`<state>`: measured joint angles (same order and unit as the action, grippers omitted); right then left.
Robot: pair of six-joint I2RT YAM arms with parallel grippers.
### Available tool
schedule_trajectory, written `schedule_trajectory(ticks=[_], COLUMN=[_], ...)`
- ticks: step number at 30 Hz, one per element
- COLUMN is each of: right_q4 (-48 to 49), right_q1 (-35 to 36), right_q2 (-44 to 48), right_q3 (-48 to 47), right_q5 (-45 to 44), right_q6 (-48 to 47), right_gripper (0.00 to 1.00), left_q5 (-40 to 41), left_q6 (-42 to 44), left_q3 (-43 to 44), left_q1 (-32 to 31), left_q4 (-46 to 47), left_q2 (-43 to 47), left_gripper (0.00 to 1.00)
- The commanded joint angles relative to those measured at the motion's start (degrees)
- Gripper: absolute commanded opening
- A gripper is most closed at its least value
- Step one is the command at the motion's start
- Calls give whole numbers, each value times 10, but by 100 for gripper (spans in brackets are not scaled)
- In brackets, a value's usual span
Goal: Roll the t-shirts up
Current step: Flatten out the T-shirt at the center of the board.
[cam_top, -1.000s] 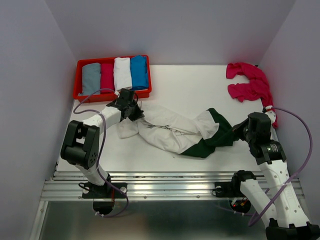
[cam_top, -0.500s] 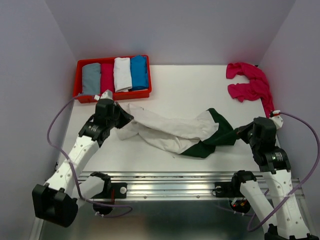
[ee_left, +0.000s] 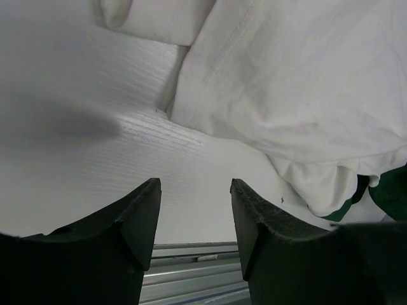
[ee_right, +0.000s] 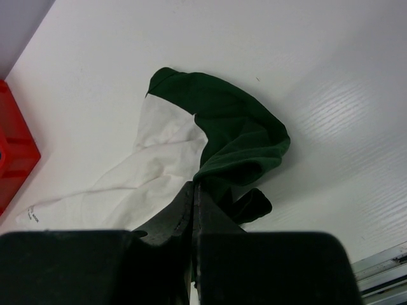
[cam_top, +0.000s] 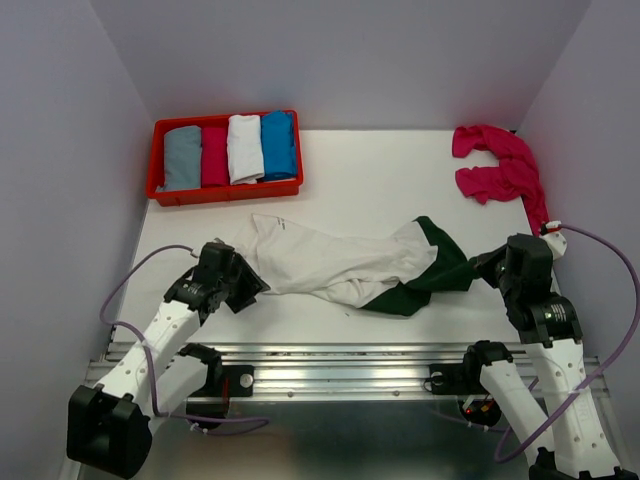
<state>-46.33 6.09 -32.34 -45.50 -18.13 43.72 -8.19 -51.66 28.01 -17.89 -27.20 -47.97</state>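
A white t-shirt (cam_top: 335, 262) with dark green sleeves lies crumpled and stretched across the middle of the table. My left gripper (cam_top: 247, 288) stands open just off the shirt's left end. In the left wrist view the gripper (ee_left: 194, 190) has only bare table between its fingers, and the white cloth (ee_left: 299, 95) lies ahead and to the right. My right gripper (cam_top: 480, 268) is shut on the dark green sleeve (ee_right: 238, 136) at the shirt's right end, the jaws (ee_right: 193, 189) pinching the cloth. A magenta-pink t-shirt (cam_top: 497, 165) lies bunched at the back right.
A red tray (cam_top: 230, 190) at the back left holds several rolled shirts: grey, magenta, white and blue. A metal rail (cam_top: 340, 360) runs along the near table edge. Walls close in on the left, the right and the back.
My left gripper has opened, let go of the white shirt's left end and pulled back toward the near left. The shirt's left end now rests on the table. The right gripper keeps its grip.
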Motion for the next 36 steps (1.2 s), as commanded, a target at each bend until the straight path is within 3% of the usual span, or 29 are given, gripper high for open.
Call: schedule_trajectory(ticks=[1,4,11,16,20,23,24,27,32,36], right_q4=[15,15,25,33,40,48,51,62,96,127], right_q1=[1,1,1,1,1,1,1,1,1,1], right_q2=[-2,-1,-3,-10,-19,-31,-39,-58,-110,-173], right_q3=[-14,-12,-1,0,-6,-15,-23,-48,-115,-213], right_q5=[3,6,19,26,27,26,24,17,2,-19], right_q6=[5,4,5,6,3,-1,-4,-14,-42,-78], right_gripper=[1,1,1,1,1,1,1,1,1,1], left_q5=[27,32,13,18,26,20,20,19,47,48], left_q6=[-9,-22,-31,-25,-16,-3,7,31,78,127], left_q3=[10,-7,-40,-44,-16,11,20,68,204,343], left_q1=[0,0,-1,-3,-3,-2,-3,-2,18,79], left_q4=[23,46,129,179,193,210,209,197,135,80], left_q2=[-11,-12,-67,-123,-159,-197,-221,-263,-279,-260], left_gripper=[57,53,65,63,51,35,21,0,0,0])
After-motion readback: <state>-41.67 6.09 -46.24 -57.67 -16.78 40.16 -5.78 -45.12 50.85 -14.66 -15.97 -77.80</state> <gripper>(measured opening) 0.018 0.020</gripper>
